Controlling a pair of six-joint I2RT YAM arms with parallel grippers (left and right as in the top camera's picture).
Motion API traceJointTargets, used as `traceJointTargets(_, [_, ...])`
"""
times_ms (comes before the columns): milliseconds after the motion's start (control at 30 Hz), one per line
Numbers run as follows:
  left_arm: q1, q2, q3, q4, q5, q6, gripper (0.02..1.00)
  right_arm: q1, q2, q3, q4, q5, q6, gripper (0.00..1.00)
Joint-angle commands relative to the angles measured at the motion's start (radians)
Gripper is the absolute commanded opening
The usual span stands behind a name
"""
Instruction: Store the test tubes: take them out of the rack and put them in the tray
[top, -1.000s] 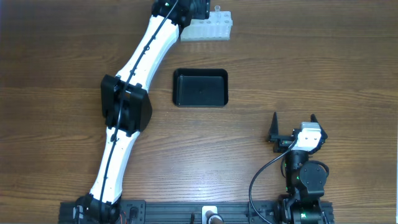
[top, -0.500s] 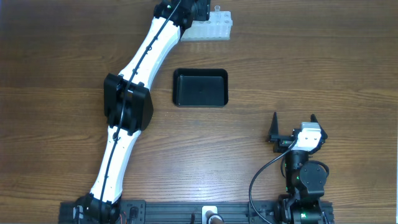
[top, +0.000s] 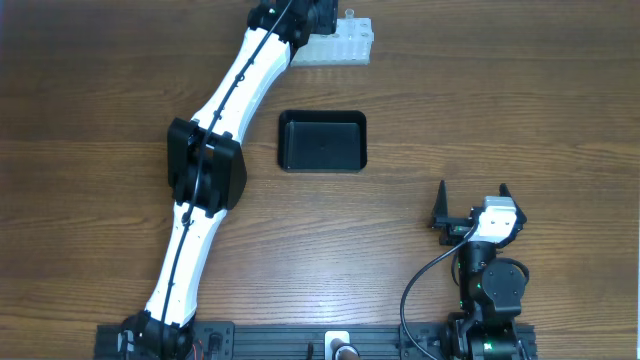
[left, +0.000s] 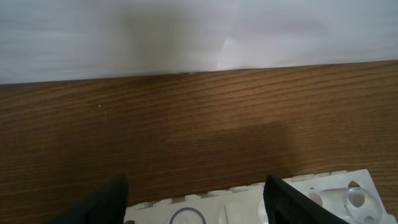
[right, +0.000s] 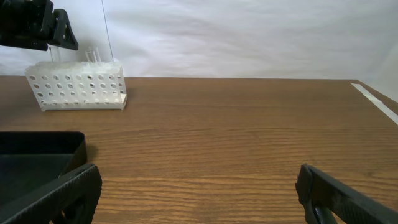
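The white test tube rack (top: 338, 46) stands at the table's far edge, with clear tubes (top: 350, 15) rising from its far end. My left gripper (left: 196, 205) hovers open just above the rack's top (left: 298, 190). The rim of one tube (left: 185, 216) lies between its fingers (left: 102, 199), and another tube (left: 348, 198) stands off to one side. The black tray (top: 322, 140) lies empty in front of the rack. My right gripper (top: 472, 200) is open and holds nothing, low over the table near its base. From there it faces the rack (right: 78, 84) and the tray (right: 37, 162).
Bare wooden tabletop (top: 500, 90) spreads to the right of the rack and tray. A white wall (right: 249, 37) rises behind the table's far edge. The left arm (top: 205, 165) stretches diagonally across the left half of the table.
The left arm's elbow has shifted slightly up the top view toward the rack, then held. The right arm has not moved.
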Motion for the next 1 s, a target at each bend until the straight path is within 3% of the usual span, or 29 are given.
traceJointTargets(33, [0.002, 0.034, 0.01, 0.005, 0.01, 0.01, 0.645, -0.005, -0.01, -0.005, -0.004, -0.007, 0.002, 0.991])
traceJointTargets(433, [0.002, 0.043, 0.01, -0.002, 0.011, 0.01, 0.562, -0.005, -0.01, -0.005, -0.004, -0.007, 0.002, 0.993])
traceJointTargets(800, [0.002, 0.043, 0.01, -0.002, 0.011, 0.01, 0.261, -0.005, -0.01, -0.005, -0.004, -0.007, 0.002, 0.993])
traceJointTargets(1000, [0.002, 0.043, 0.011, -0.002, 0.011, 0.01, 0.191, -0.005, -0.01, -0.005, -0.004, -0.007, 0.001, 0.991])
